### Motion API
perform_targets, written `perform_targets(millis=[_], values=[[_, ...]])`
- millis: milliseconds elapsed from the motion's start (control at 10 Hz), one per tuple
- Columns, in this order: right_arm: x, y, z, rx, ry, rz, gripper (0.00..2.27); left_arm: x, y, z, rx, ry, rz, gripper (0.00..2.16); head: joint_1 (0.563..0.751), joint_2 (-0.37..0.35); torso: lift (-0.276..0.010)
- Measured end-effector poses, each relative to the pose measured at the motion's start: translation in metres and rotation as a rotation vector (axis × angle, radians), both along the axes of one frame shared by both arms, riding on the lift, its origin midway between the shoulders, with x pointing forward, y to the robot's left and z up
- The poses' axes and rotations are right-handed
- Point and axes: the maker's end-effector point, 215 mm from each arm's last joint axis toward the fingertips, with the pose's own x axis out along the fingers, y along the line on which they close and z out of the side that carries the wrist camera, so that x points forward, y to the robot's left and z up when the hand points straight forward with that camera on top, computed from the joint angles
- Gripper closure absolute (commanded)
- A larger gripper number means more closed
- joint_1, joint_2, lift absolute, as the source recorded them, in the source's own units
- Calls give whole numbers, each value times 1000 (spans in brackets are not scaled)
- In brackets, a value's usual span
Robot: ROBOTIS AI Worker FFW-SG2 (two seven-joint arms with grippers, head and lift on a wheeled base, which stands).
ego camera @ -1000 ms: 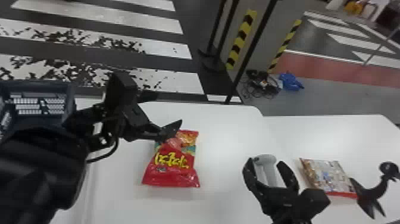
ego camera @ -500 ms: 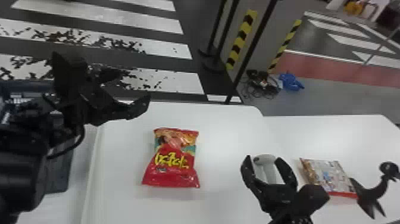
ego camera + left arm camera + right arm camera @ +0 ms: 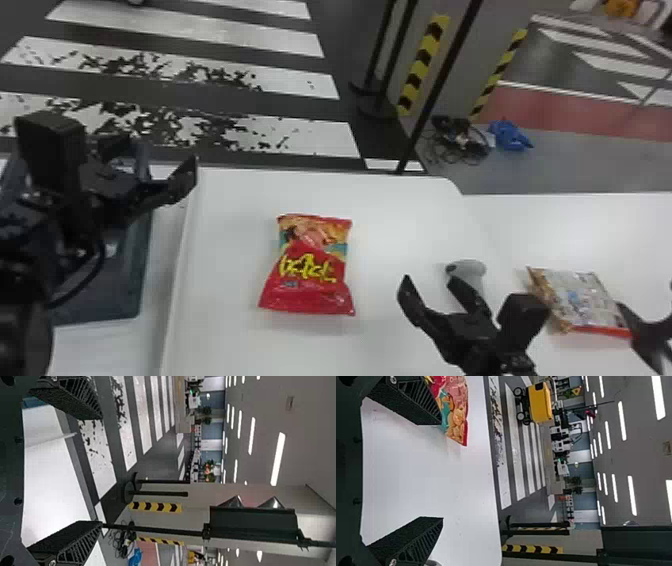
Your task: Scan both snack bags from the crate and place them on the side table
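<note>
A red snack bag [image 3: 307, 272] is laid flat on the white table [image 3: 400, 215], left of centre, with bare white surface around its edges. Near the table's far left corner, by the dark crate [image 3: 125, 285], the left gripper [image 3: 157, 152] is held with fingers spread wide. The right gripper [image 3: 431, 281], also spread wide, is held right of the red bag, apart from it; a grey rounded device [image 3: 467, 271] is partly hidden behind one finger. Farther right, a second snack bag [image 3: 582, 300] is laid, its red edge nearest.
</note>
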Motion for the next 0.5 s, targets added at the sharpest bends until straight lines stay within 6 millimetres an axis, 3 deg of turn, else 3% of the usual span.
perform_targets(millis=[300, 500], values=[[-4, 34, -25, 126, 170, 104, 63, -20, 55, -16, -5, 25, 104, 83, 695, -150, -98], [-12, 52, -44, 255, 308, 165, 63, -32, 76, -26, -4, 41, 163, 83, 695, -108, -98]])
